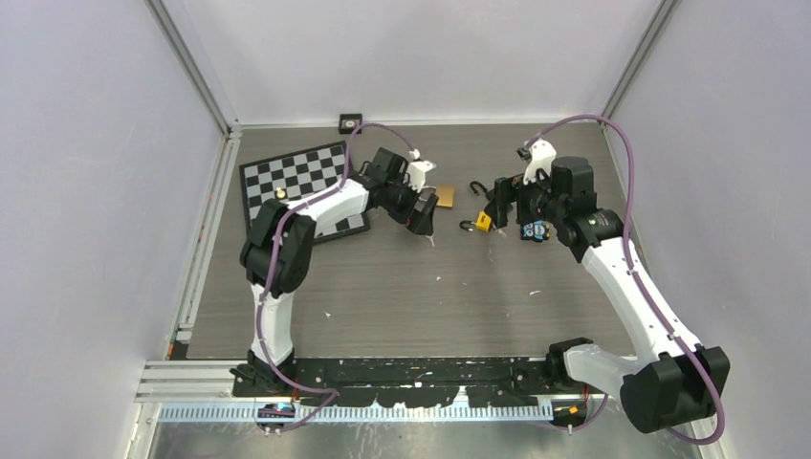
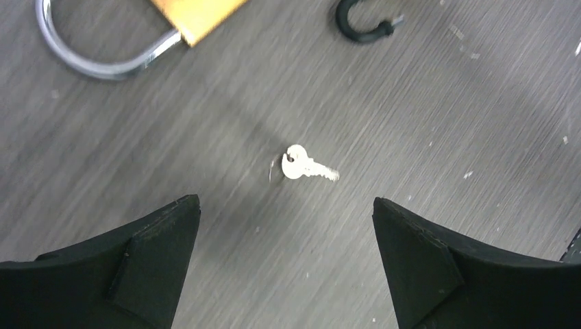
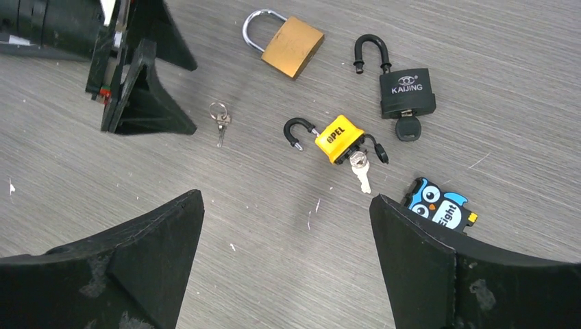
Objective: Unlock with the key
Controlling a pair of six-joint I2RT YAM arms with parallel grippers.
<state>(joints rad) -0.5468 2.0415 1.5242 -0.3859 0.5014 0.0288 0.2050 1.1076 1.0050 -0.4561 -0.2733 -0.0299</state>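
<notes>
A small silver key on a thin ring lies flat on the grey table, just ahead of my open left gripper and between its fingers' lines. Nothing is between the jaws. Beyond it lies a brass padlock with its steel shackle closed. The right wrist view shows the same key, the brass padlock and my left gripper beside the key. My right gripper hangs open and empty above the table.
A yellow OPEL padlock has its black shackle open and a key in it. A black KAIJING padlock is likewise open with a key. A blue owl tag lies by the right finger. A checkerboard lies at the left.
</notes>
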